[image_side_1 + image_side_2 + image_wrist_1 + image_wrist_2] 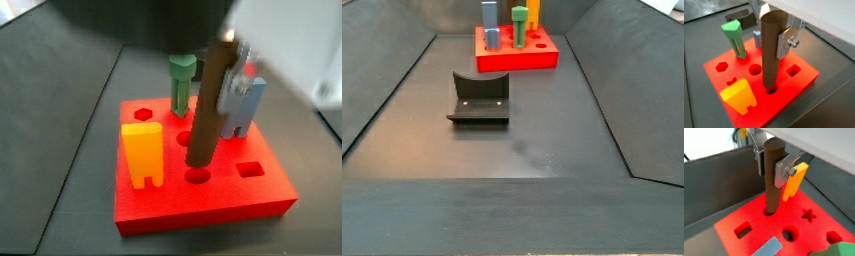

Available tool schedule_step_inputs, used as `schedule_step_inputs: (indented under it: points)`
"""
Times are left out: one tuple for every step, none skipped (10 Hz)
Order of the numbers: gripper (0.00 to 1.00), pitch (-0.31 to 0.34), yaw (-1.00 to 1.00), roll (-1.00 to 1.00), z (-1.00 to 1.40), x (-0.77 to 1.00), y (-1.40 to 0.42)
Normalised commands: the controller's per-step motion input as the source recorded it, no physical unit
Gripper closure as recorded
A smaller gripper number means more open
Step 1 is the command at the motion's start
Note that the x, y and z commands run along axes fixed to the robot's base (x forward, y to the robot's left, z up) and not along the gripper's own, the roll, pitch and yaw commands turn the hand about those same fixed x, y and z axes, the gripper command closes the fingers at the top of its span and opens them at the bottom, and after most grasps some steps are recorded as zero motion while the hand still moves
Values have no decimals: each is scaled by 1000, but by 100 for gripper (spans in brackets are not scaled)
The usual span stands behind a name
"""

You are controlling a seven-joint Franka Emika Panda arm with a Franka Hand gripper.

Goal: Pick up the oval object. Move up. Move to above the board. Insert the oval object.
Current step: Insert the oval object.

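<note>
My gripper [772,40] is shut on the oval object [771,50], a long brown peg, and holds it near its top between the silver fingers [784,42]. The grip shows in both wrist views, and the gripper [772,170] stands over the board [751,213], a bright red slab. The peg [771,183] hangs almost upright and leans slightly in a side view [209,100]. Its lower end is at the mouth of a round hole [771,91] near the board's edge. I cannot tell how deep it sits.
On the board [201,210] stand a yellow forked block [140,150], a green arrow-topped peg [181,80] and a blue-grey peg [241,105]. The fixture [478,100] stands on the dark floor in front of the board [516,58]. Sloping grey walls enclose the floor.
</note>
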Motion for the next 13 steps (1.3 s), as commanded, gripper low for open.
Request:
schedule_step_inputs:
  points:
    - [100, 0, 226, 90, -426, 0, -71]
    - [100, 0, 114, 0, -363, 137, -37]
    - [100, 0, -126, 0, -206, 103, -34]
    - [100, 0, -351, -57, -117, 103, -29]
    - [100, -3, -563, -60, -117, 194, -83]
    - [100, -7, -651, -63, -169, 223, -69]
    - [100, 0, -594, -10, -360, 143, -31]
    - [100, 0, -463, 0, -460, 57, 0]
    - [100, 0, -346, 0, -414, 57, 0]
    - [100, 0, -237, 0, -391, 34, 0]
    - [100, 0, -89, 0, -286, 14, 0]
    - [100, 9, 0, -7, 0, 11, 0]
    - [100, 0, 0, 0, 0, 0, 0]
